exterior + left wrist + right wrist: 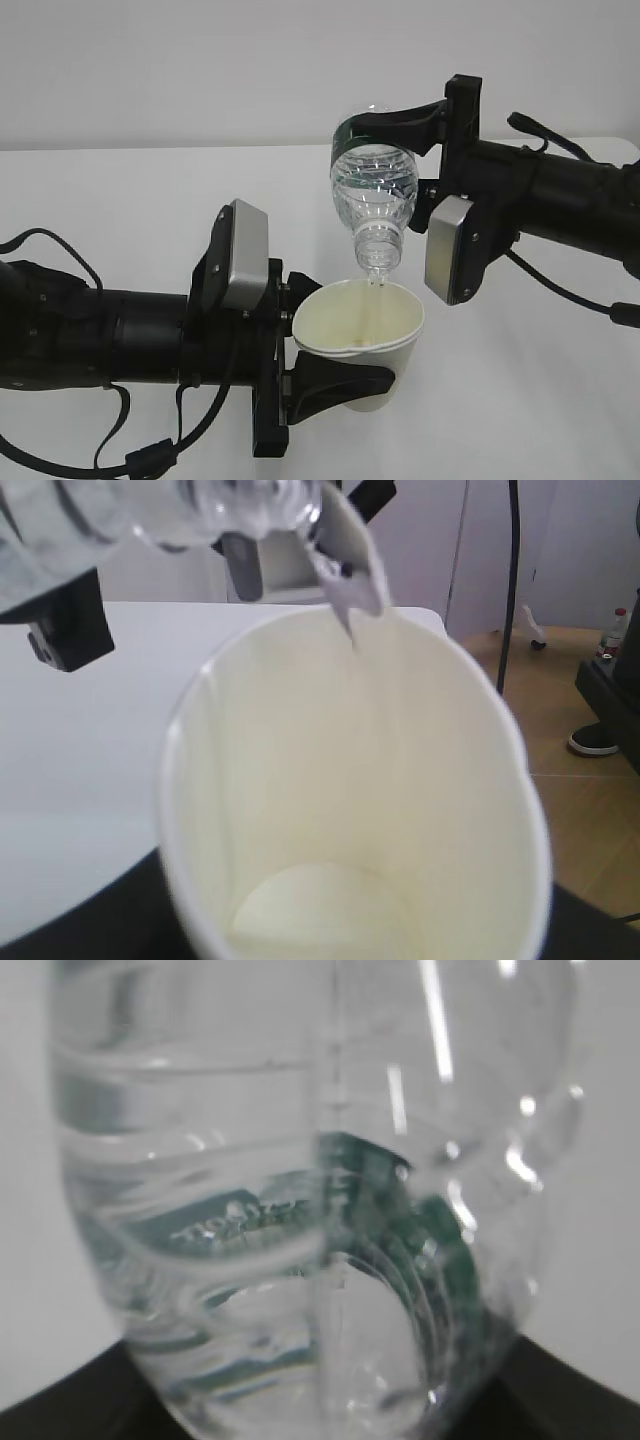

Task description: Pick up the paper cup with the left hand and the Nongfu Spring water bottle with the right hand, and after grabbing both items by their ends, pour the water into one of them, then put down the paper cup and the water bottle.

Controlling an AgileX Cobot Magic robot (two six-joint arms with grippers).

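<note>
Your left hand (330, 385) clamps the paper cup (360, 330), right hand (400, 115) grips the inverted Nongfu Spring water bottle (373, 190) mid-pour; next, tip it upright.

Inverted clear bottle (373, 190) mouth over tilted white paper cup (362, 340), water (372, 180) streaming

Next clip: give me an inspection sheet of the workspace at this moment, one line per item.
Surface: white table, bare where visible.
Job's things: paper cup tilted, held off the table; Nongfu Spring water bottle inverted, mouth just above the cup rim; water in the bottle, thin stream running into the cup.
Clutter: nothing seen.
Grippers: left claw clamps the cup; right claw clamps the bottle near its base.
Cables: black cables loop along both arms.
Surroundings: wooden floor and a shoe beyond the table.
</note>
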